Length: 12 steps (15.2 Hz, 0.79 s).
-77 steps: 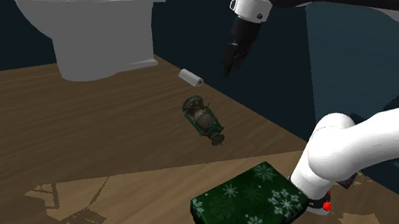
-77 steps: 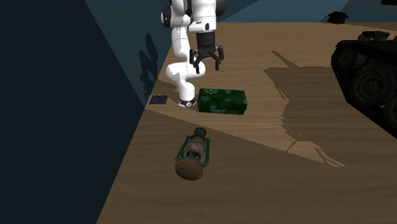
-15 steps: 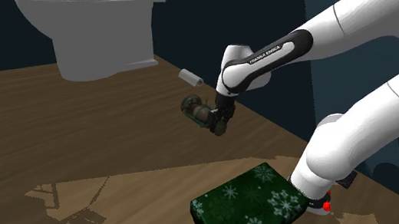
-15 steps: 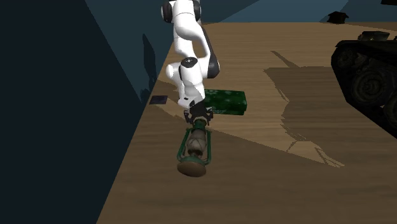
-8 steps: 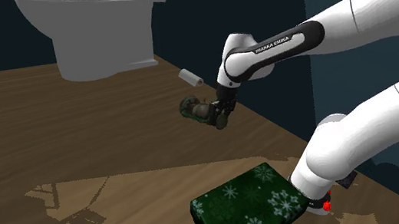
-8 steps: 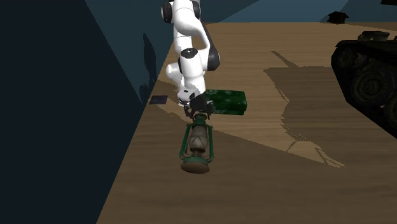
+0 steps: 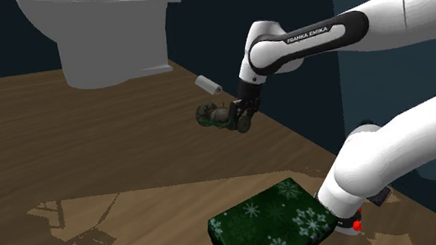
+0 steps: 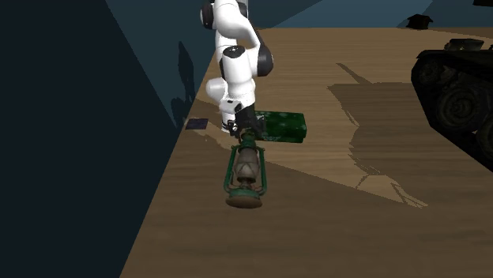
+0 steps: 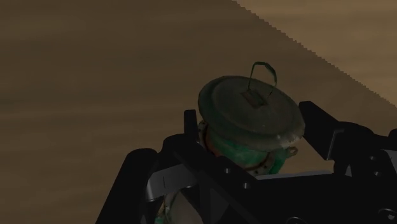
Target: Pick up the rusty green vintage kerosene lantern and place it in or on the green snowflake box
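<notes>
Green lantern [image 7: 214, 115] hangs at 9 o'clock of gripper [image 7: 242, 120]; jaws clamped around its top end, apparently for carrying. Green snowflake box [image 7: 270, 225] lies on wooden floor [image 7: 85, 158] at gripper's 5 o'clock, the drop target.

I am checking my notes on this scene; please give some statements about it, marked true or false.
1. The pincer is shut on the lantern. True.
2. The lantern rests on the green snowflake box. False: it hangs from the pincer, apart from the box.
3. A white toilet stands beyond the lantern. True.
4. The small white cylinder lies on the box. False: it lies on the wooden floor, near the lantern.
</notes>
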Each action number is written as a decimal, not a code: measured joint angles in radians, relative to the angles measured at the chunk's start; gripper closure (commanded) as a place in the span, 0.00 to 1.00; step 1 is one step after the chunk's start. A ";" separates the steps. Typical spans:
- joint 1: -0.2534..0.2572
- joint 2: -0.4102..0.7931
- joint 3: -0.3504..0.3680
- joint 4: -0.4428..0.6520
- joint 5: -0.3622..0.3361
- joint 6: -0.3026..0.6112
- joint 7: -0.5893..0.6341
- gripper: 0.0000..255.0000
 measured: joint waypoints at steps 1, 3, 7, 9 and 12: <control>0.001 -0.003 0.002 0.010 0.000 -0.013 0.004 1.00; -0.002 -0.013 0.000 0.031 -0.004 -0.043 0.006 1.00; 0.006 -0.069 0.016 0.020 0.001 -0.086 0.031 1.00; 0.018 -0.150 0.039 -0.033 0.013 -0.111 0.061 1.00; 0.048 -0.265 0.084 -0.110 0.045 -0.140 0.116 1.00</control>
